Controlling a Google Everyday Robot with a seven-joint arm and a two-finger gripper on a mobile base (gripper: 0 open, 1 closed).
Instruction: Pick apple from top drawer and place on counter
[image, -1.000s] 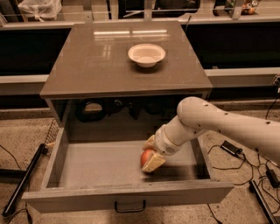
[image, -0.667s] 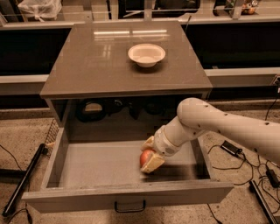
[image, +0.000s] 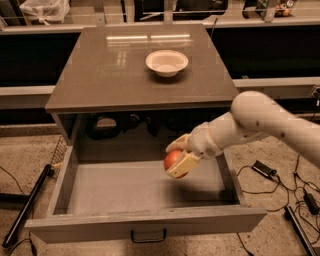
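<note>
Jaws hold apple (image: 173, 159) over top drawer (image: 115, 191) floor, clear of its walls.

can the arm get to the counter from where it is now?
Probably yes. The tool, shut on the apple, hangs over the open top drawer, seemingly forward of the counter's front edge, so the way up looks free. The bowl sits farther back, leaving the front bare.
</note>
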